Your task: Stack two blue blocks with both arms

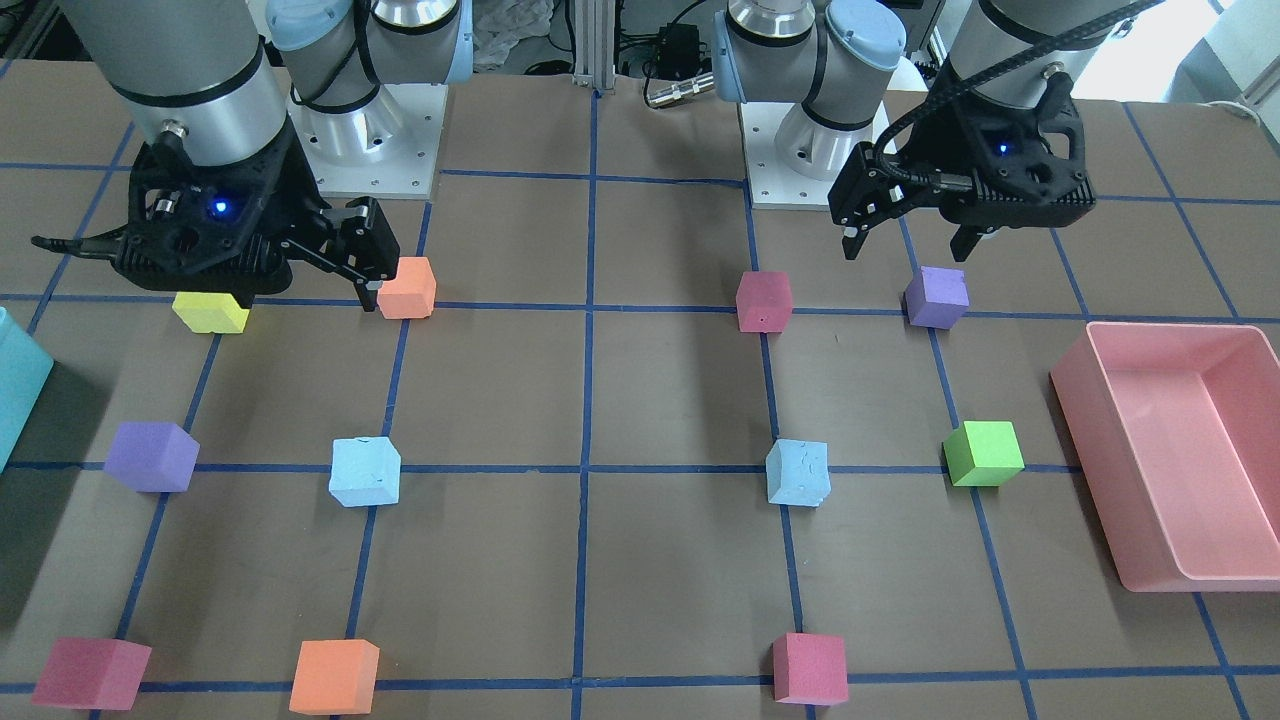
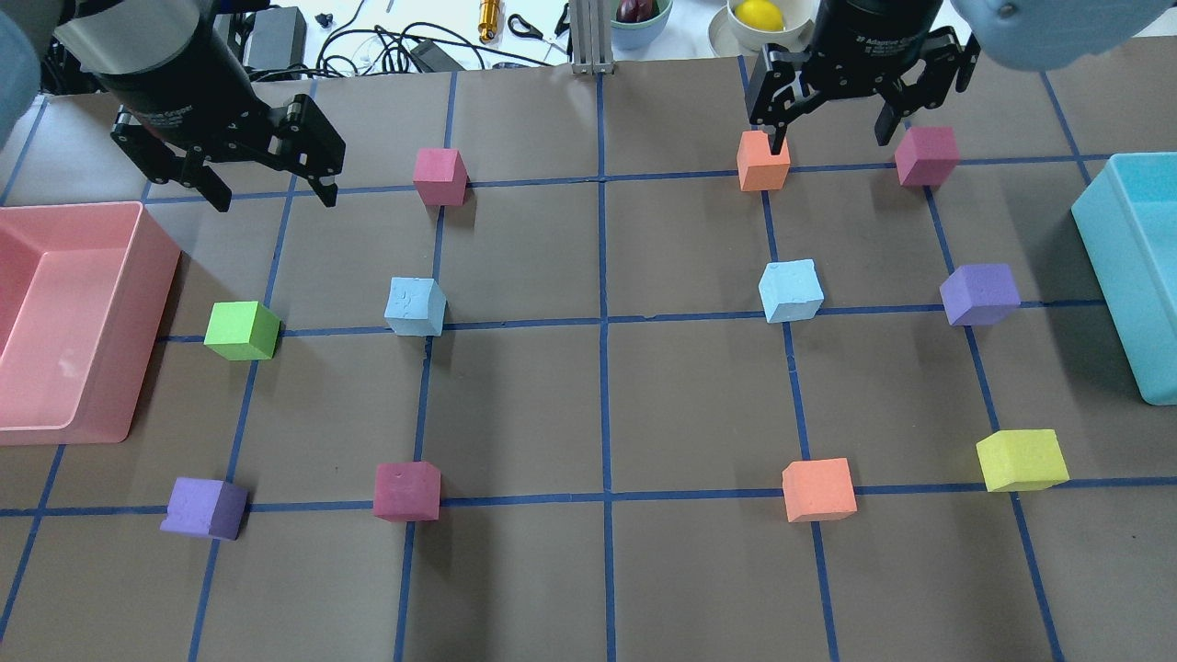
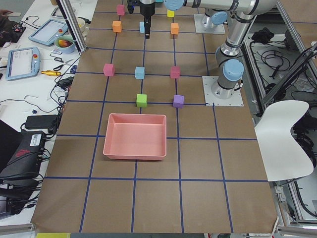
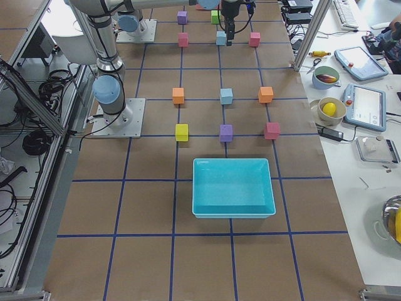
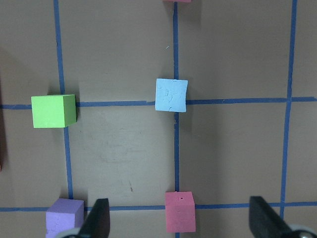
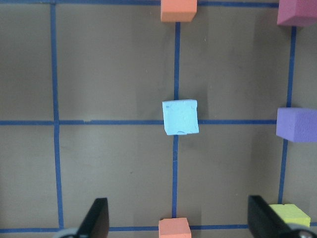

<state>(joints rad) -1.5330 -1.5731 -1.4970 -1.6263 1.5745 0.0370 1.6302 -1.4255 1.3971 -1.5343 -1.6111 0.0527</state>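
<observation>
Two pale blue blocks rest apart on the table, one on my left side (image 2: 416, 307) (image 1: 798, 472) and one on my right side (image 2: 791, 290) (image 1: 365, 472). My left gripper (image 2: 274, 195) (image 1: 908, 238) hangs high above the table, open and empty. Its wrist view shows the left blue block (image 5: 171, 95) beyond its spread fingers (image 5: 98, 220). My right gripper (image 2: 832, 138) (image 1: 300, 275) also hangs high, open and empty. Its wrist view shows the right blue block (image 6: 181, 117) beyond its fingers (image 6: 96, 220).
A pink bin (image 2: 92, 432) stands at the left edge and a teal bin (image 2: 1117, 294) at the right edge. Around the blue blocks on the taped grid sit a green cube (image 2: 242, 330), purple cubes (image 2: 979, 294) (image 2: 204, 507), a yellow cube (image 2: 1021, 460), and several pink and orange cubes.
</observation>
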